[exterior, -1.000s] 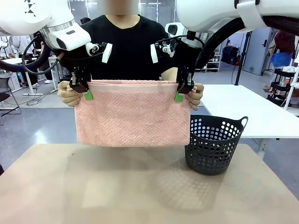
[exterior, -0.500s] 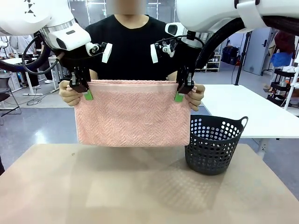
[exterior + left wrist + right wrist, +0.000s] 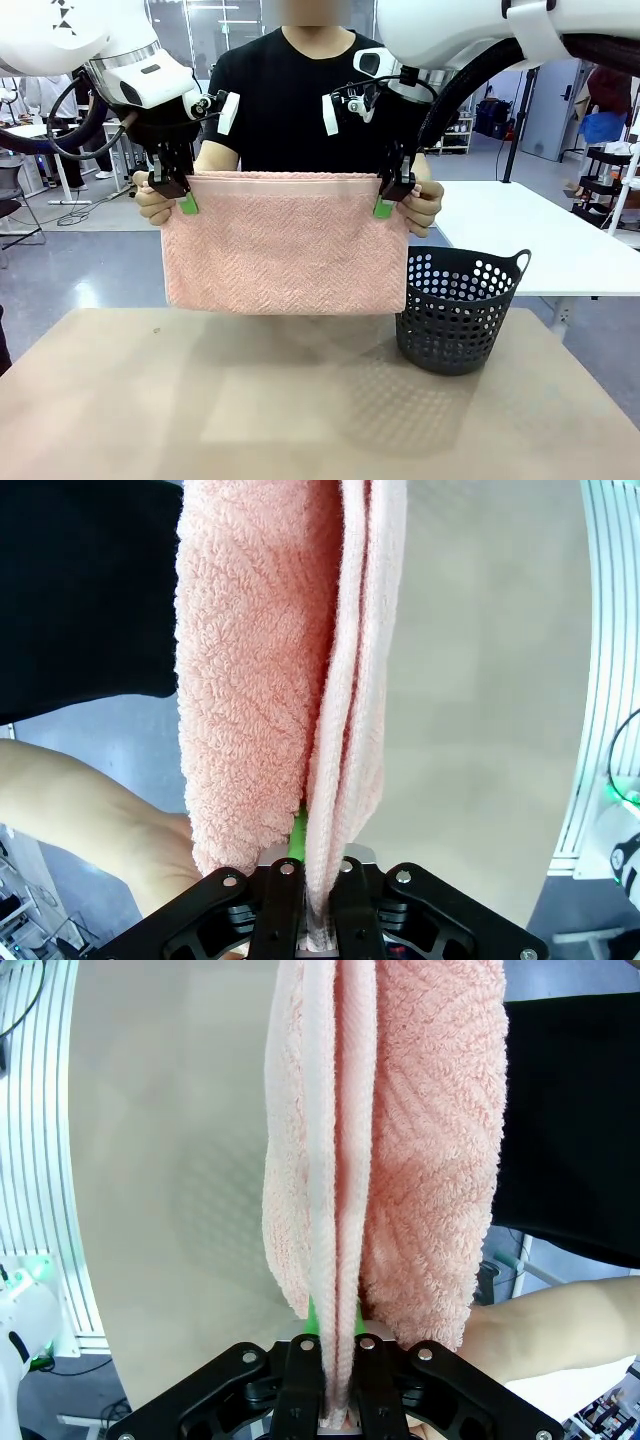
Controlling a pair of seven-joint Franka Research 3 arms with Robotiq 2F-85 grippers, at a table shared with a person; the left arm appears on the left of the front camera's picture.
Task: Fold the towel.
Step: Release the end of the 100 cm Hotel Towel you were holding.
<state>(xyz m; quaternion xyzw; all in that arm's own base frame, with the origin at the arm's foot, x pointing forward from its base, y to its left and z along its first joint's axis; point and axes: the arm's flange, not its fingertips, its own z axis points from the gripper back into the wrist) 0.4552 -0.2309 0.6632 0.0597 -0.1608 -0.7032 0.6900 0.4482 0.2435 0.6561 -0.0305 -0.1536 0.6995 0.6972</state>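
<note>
Front view: the towel [image 3: 285,245] hangs doubled, straight down from our fingers and clear of the table [image 3: 300,410]. Our left gripper [image 3: 180,197] is clamped on one top corner and our right gripper [image 3: 388,199] on the other. A person's hand [image 3: 150,203] pinches the edge just outside our left fingers, the other hand [image 3: 424,205] just outside our right.

Left wrist view: the jaws are closed on thick terry layers that fall away beyond the fingertips.

Right wrist view: the same grip.

We judge the cloth soft, light, limp and not slippery, so it is best held at the corners.

change: person [image 3: 300,100] straightened, shifted right | forearms now showing
</note>
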